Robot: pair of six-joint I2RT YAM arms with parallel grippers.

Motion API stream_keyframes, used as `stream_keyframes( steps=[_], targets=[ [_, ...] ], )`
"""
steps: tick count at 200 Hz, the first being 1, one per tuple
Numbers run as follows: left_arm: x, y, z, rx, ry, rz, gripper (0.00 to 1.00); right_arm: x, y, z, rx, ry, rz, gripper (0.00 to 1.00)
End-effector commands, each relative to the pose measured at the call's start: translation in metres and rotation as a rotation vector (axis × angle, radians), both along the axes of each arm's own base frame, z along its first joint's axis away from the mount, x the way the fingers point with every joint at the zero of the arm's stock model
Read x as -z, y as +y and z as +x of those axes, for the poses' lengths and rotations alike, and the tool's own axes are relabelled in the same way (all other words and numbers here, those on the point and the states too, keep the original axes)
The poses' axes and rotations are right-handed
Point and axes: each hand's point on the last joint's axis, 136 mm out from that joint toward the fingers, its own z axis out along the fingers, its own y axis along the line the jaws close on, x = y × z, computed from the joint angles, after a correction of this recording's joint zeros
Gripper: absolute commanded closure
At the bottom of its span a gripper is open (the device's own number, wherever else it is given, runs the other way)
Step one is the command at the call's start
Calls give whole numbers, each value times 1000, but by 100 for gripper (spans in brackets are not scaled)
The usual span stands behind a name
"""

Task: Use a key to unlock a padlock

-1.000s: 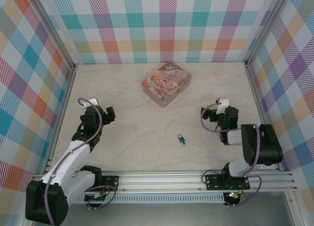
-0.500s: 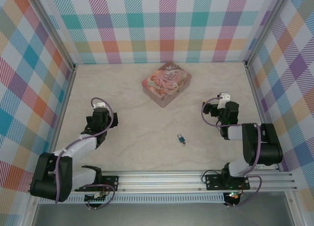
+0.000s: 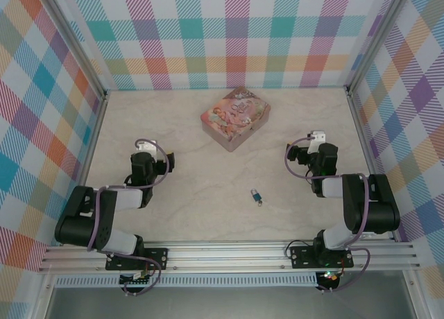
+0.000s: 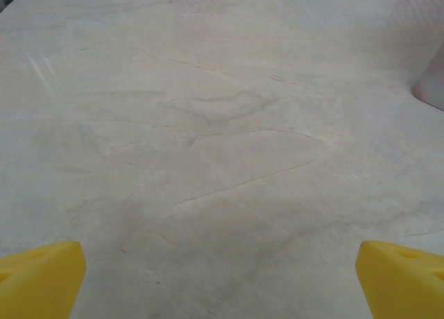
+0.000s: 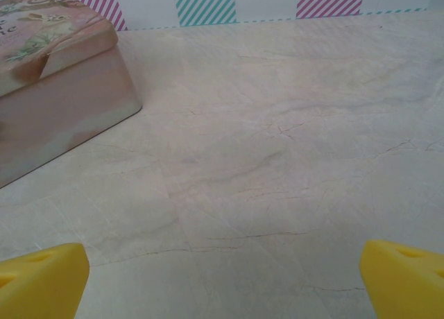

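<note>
Padlock (image 3: pixel 256 194) unmoved; left gripper (image 4: pixel 222 281) shifted right.

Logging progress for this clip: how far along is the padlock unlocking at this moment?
Nothing looks done. The blue padlock lies on the table, with a dark speck, probably the key, just beside it. Nothing is in hand: the left gripper and right gripper are open and empty, apart from both. Left: pick up the key, steady the padlock, insert, turn.

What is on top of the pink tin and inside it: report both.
Nothing rests on the pink tin; its illustrated lid is bare. The lid is shut, so whatever is inside is hidden.
</note>
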Motion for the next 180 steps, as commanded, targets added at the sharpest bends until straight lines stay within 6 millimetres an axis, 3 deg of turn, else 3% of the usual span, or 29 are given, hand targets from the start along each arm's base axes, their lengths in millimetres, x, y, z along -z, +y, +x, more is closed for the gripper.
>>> stream_keyframes(
  steps=[1, 54, 108, 180],
  targets=[
    [-12, -6, 1, 61, -131, -7, 0, 0, -2, 0, 5, 2, 5, 0],
    [-14, -14, -7, 118, -175, -8, 0, 0, -2, 0, 5, 3, 5, 0],
    [0, 15, 25, -43, -10, -45, 0, 0, -1, 0, 5, 4, 6, 0],
    [0, 20, 25, -58, -12, -62, 0, 0, -1, 0, 0, 3, 3, 0]
  ],
)
